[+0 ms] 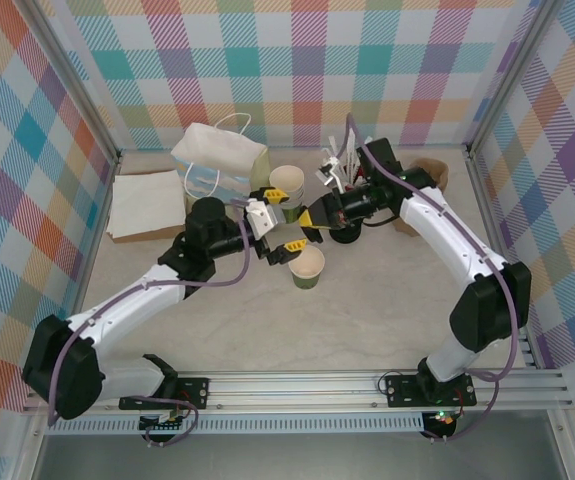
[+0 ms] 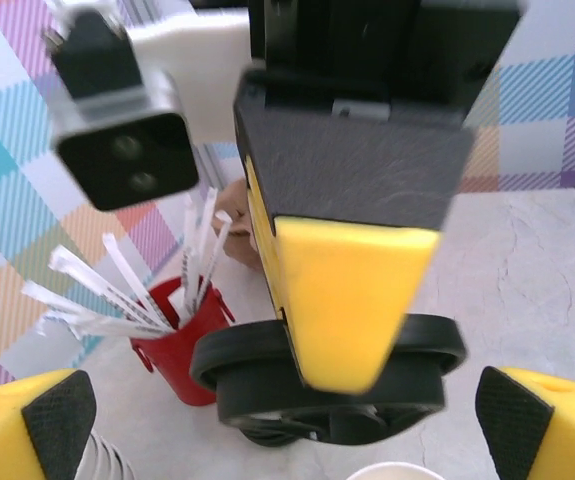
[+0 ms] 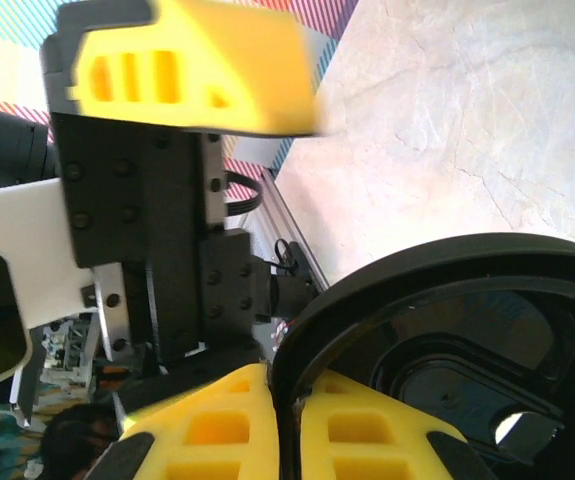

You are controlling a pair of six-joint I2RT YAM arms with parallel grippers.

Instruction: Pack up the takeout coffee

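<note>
Napkins: a flat pile of napkins [image 1: 147, 205] lay at the far left, well apart from the work.
Bag: the white bag [image 1: 217, 160] stood at the back, left of centre, its handles up.
Left gripper: the left gripper [image 1: 285, 222] had its jaws spread wide and held nothing – they straddled the other arm's finger.
Cup: the green cup [image 1: 307, 268] stood on the table just in front of both grippers, upright, without a lid and outside the bag.
Right gripper: the right gripper [image 3: 287, 430] was pinched tight on the rim of a black lid [image 3: 447, 380].
Lid stack: the stack [image 1: 347, 235] sat on the table, apart from that lid; the lid had lifted clear.
Risk: an edge pinch could let the lid swing – and the crowded grippers could bump, or tip the light cup.
</note>
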